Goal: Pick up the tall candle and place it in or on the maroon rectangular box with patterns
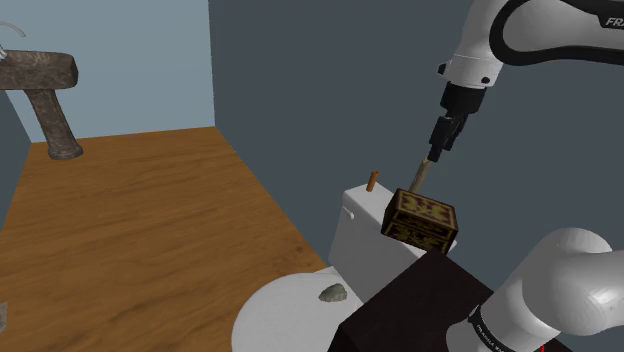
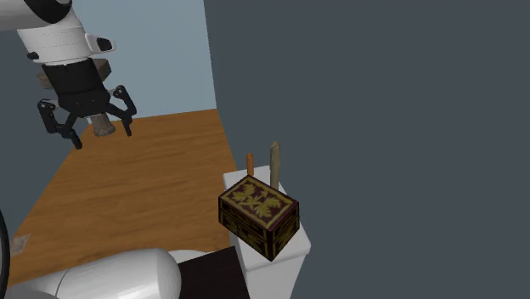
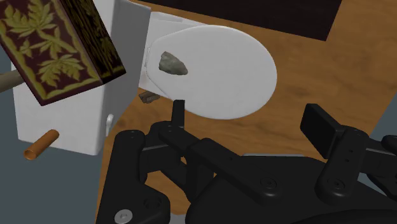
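The tall candle (image 1: pixel 420 172) is a thin tan stick standing on the white toilet tank (image 1: pixel 358 212), right behind the maroon box (image 1: pixel 422 220) with its gold leaf pattern. In the second exterior view the tall candle (image 2: pixel 275 163) rises behind the box (image 2: pixel 259 217). My gripper (image 2: pixel 102 134) hangs open in the air, well off to that view's left and higher than the tank, holding nothing. From the shoulder view the gripper (image 1: pixel 437 152) lines up just above the candle's top. The wrist view has the box (image 3: pixel 57 48) and the candle's end (image 3: pixel 7 79) beyond the gripper (image 3: pixel 251 121).
A short orange candle (image 2: pixel 250 164) stands on the tank beside the tall one. A grey stone (image 1: pixel 333 293) lies on the white toilet lid (image 1: pixel 285 310). The dark stand (image 1: pixel 420 300) sits beside the toilet. A blue-grey wall backs the tank, and a wooden floor (image 1: pixel 150 230) stretches away.
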Controlling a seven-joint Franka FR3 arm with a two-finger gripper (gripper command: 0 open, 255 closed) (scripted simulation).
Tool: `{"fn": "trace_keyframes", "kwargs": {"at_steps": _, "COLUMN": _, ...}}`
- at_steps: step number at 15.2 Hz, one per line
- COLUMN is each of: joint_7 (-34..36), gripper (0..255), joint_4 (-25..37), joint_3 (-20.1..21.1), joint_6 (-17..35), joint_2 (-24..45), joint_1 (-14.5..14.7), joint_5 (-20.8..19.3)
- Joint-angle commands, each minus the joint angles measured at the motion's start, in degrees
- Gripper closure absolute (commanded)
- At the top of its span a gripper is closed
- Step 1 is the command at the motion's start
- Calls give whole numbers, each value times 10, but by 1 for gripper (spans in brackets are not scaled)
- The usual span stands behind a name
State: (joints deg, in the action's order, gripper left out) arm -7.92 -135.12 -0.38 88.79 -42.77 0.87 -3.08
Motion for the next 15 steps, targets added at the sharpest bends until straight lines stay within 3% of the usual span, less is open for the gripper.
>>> {"fn": "trace_keyframes", "kwargs": {"at_steps": 1, "joint_7": 0, "gripper": 0, "joint_4": 0, "joint_3": 0, "joint_6": 0, "joint_2": 0, "joint_1": 0, "joint_5": 0}}
{"fn": "trace_keyframes", "kwargs": {"at_steps": 15, "joint_7": -149, "gripper": 0, "joint_4": 29, "joint_3": -155, "joint_6": 157, "joint_2": 162, "joint_1": -53, "joint_5": -66}}
